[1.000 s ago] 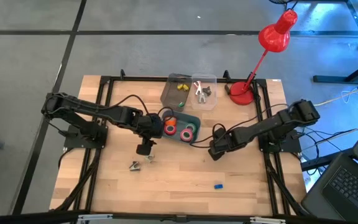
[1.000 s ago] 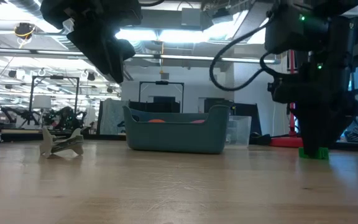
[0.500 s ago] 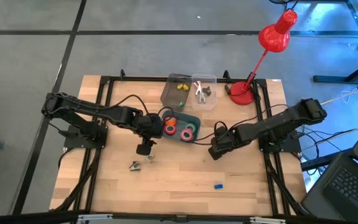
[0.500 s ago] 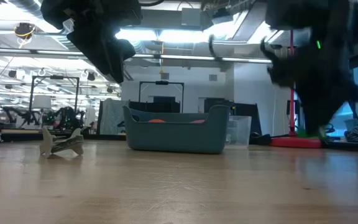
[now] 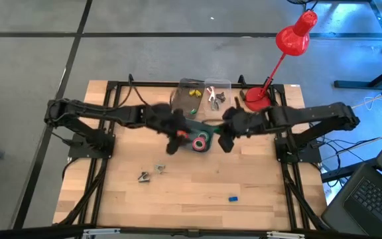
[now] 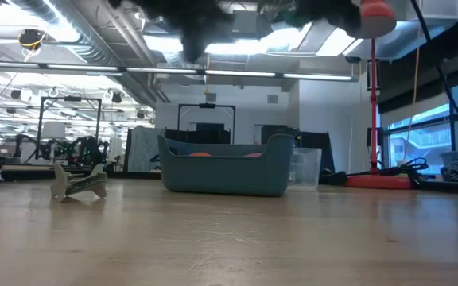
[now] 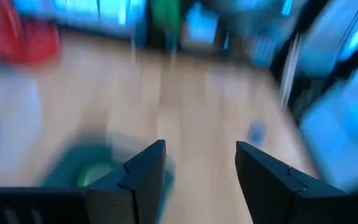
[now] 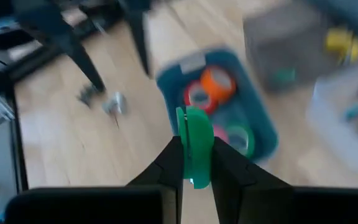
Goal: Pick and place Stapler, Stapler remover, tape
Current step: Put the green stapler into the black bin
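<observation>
My right gripper [image 8: 194, 163] is shut on a small green stapler and hangs beside the right side of the teal bin [image 5: 192, 126]. The bin holds orange, red and green tape rolls [image 8: 216, 84]. My left gripper [image 7: 197, 168] is open with nothing between its fingers, above the bin's left side [image 5: 173, 141]. Two metal stapler removers [image 5: 142, 176] [image 5: 159, 170] lie on the wood to the near left. My right gripper pinches the green stapler between its two fingers, one on each side, near the stapler's lower part [image 8: 195, 174]. The stapler points up past the fingertips. It is lifted clear of the table.
Two clear containers [image 5: 201, 96] with small metal and yellow items stand behind the bin. A red desk lamp [image 5: 257, 99] stands at the far right. A small blue block [image 5: 232, 198] lies near the front edge. Bare wood stretches across the near half of the table.
My right gripper has lifted the green stapler off the table and carried it up and toward the left, to the teal bin. My left gripper has risen and gone toward the right, over the bin's left side.
</observation>
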`<action>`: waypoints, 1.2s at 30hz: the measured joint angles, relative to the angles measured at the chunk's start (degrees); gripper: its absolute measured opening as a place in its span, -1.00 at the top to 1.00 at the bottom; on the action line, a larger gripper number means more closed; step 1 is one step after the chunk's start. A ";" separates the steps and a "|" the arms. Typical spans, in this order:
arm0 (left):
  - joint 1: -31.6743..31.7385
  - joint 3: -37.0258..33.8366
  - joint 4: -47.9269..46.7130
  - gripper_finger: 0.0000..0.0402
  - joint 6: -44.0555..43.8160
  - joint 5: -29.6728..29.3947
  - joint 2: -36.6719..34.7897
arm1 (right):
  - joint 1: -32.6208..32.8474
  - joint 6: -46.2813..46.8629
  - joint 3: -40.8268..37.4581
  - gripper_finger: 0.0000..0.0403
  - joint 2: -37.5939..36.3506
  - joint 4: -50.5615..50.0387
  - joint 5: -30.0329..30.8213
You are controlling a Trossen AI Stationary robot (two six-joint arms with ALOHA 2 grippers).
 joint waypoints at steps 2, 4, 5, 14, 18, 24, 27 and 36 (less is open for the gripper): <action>2.28 0.00 11.30 0.08 -3.66 2.65 0.03 | -1.00 -3.89 2.62 0.75 0.00 0.24 -0.61; 4.19 0.13 21.90 0.08 -6.75 4.94 0.40 | -1.80 -6.96 4.22 0.75 0.00 1.80 -2.03; 5.06 0.13 25.27 0.08 -8.47 5.74 0.42 | -2.16 -8.02 4.77 0.75 0.00 2.81 -2.55; 8.83 0.79 31.27 0.08 -11.97 10.58 0.56 | -2.80 -13.43 8.32 0.75 0.02 7.54 -4.36; 8.59 0.79 33.62 0.08 -12.55 11.38 0.58 | -2.79 -14.46 8.34 0.75 0.21 9.25 -4.36; 8.59 0.79 35.78 0.08 -13.34 11.51 0.54 | -4.42 -16.11 8.36 0.75 1.15 14.39 -4.86; 8.59 0.79 36.11 0.08 -13.40 11.50 0.54 | -5.07 -16.46 8.36 0.75 1.89 16.15 -5.30; 8.61 0.79 36.27 0.08 -12.94 11.43 0.54 | -5.80 -17.76 8.36 0.75 3.01 19.84 -6.71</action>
